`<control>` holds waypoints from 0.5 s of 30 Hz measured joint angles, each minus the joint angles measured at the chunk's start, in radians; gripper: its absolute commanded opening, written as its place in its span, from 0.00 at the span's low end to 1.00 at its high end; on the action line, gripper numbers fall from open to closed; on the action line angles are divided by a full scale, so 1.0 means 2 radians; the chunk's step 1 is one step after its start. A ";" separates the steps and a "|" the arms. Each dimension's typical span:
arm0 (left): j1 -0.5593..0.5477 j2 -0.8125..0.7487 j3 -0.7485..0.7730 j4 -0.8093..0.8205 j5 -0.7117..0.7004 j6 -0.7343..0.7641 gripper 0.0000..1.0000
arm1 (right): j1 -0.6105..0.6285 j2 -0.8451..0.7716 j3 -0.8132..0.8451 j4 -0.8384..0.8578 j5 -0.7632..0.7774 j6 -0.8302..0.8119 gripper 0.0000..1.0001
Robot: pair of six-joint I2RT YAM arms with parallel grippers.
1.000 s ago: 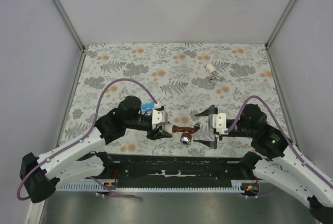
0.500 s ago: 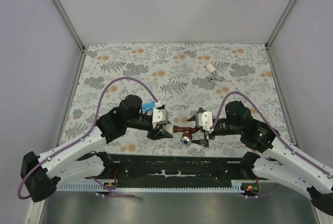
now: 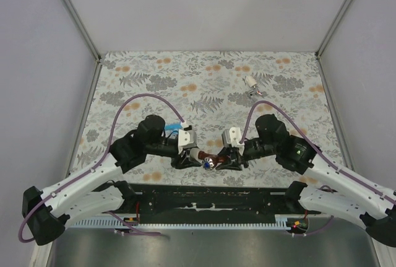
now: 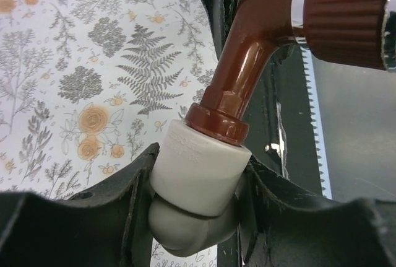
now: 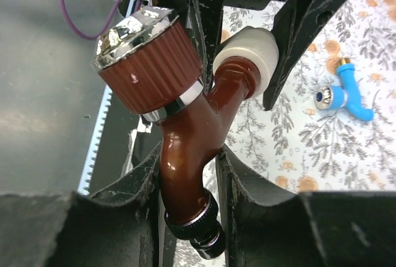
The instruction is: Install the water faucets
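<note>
The glossy reddish-brown faucet [image 5: 185, 149] has a ribbed, chrome-capped knob [image 5: 148, 56] and an off-white pipe fitting [image 4: 198, 168]. Seen from above, at its ten o'clock, a blue faucet [image 3: 174, 127] lies on the tablecloth [image 3: 204, 87] — grey ferns, orange blossoms.

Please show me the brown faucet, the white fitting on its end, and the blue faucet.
brown faucet [image 5: 189, 140], right wrist view, on its curved body.
white fitting [image 4: 199, 166], left wrist view, on its side.
blue faucet [image 5: 356, 103], right wrist view, on its blue spout.

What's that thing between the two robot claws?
A reddish-brown faucet: the left gripper clamps its white fitting, the right gripper its other end. The top view shows it.
</note>
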State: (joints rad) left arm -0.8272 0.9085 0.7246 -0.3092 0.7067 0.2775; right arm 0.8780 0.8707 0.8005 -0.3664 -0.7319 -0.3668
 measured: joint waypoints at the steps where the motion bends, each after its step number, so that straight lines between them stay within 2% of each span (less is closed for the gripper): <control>1: 0.000 -0.005 -0.002 0.000 -0.005 0.000 0.02 | 0.000 0.004 0.001 0.004 0.000 0.012 0.00; 7: 0.000 -0.065 -0.042 0.025 -0.085 0.006 0.02 | 0.001 0.042 0.005 0.052 0.014 0.116 0.00; 14: -0.016 -0.113 -0.085 0.092 -0.208 0.041 0.02 | 0.002 0.064 0.008 0.122 0.095 0.282 0.00; 15: -0.019 -0.118 -0.092 0.103 -0.224 0.047 0.07 | 0.002 0.067 0.009 0.130 0.106 0.299 0.00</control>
State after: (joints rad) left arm -0.8661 0.6727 0.5415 -0.1032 0.2584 0.3710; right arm 0.8829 1.0050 0.8192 -0.1070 -0.5201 0.2321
